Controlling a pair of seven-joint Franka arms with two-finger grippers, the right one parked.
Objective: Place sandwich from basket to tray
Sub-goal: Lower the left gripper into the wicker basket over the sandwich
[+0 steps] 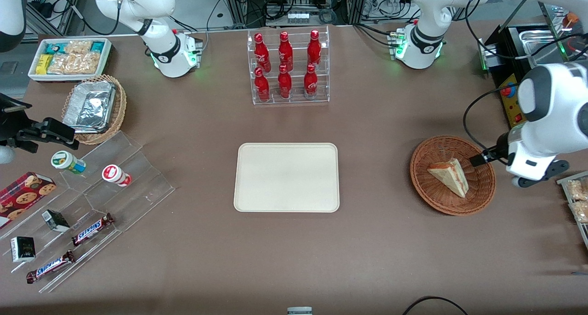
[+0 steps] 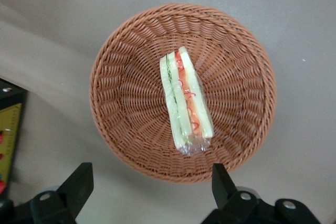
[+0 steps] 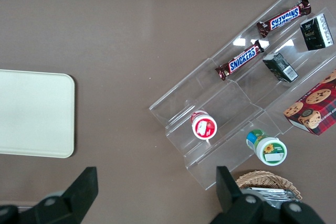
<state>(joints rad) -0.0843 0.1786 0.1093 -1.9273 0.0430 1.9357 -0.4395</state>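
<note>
Because the sandwich (image 2: 185, 100) lay at the middle of the basket (image 2: 126, 129), toward three o'clock from the bare tray (image 1: 257, 200), I held my gripper (image 2: 151, 181) above the basket's rim, fingers spread wide and gripping nothing, ready to straddle the wedge.

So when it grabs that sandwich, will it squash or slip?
The sandwich will probably squash a little: it looks like soft white bread around thin filling. It seems wrapped in clear film, glossy at one end, so it may slip between the fingers. It looks light and lies loose in the basket. The tool hovers above the basket's rim, open.
</note>
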